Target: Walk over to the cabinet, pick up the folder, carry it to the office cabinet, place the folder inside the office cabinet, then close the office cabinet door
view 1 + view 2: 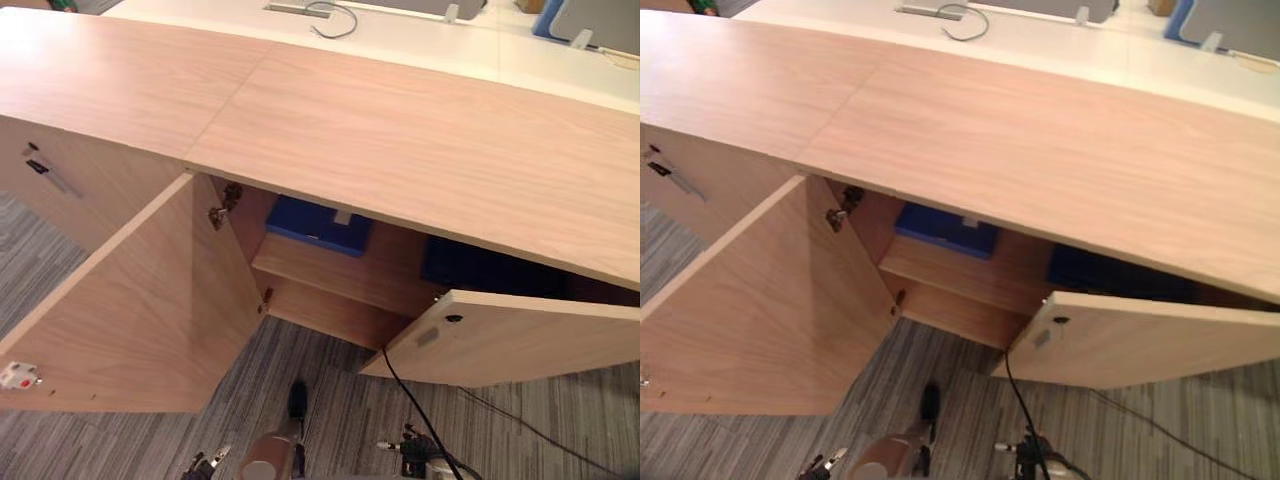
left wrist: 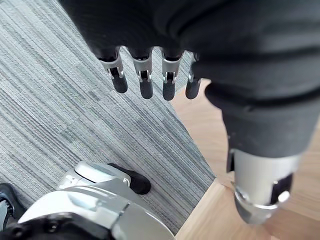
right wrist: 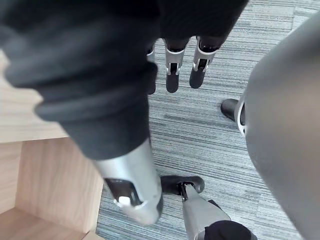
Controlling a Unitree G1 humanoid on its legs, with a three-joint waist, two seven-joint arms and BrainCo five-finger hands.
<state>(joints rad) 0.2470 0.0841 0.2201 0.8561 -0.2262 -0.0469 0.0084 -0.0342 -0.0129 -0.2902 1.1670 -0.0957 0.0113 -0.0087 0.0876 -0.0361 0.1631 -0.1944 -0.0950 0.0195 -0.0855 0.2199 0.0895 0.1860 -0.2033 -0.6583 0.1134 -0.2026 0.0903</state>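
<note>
A low wooden office cabinet (image 1: 400, 130) stands before me with two doors open. On its inner shelf lies a blue folder (image 1: 320, 228), flat, just under the top board. The left door (image 1: 140, 310) is swung wide toward me. The right door (image 1: 520, 335) is partly open and hides most of the compartment behind it, where a dark blue thing (image 1: 480, 268) shows. My left hand (image 2: 146, 82) hangs over the carpet beside a wooden panel, fingers straight and holding nothing. My right hand (image 3: 171, 75) also hangs over the carpet, fingers relaxed and holding nothing.
Grey striped carpet (image 1: 330, 400) lies between me and the cabinet. A key (image 1: 40, 168) hangs from the closed door further left. A white desk (image 1: 420, 40) with a looped cable (image 1: 330, 15) stands behind the cabinet. The wide door's edge reaches toward my left side.
</note>
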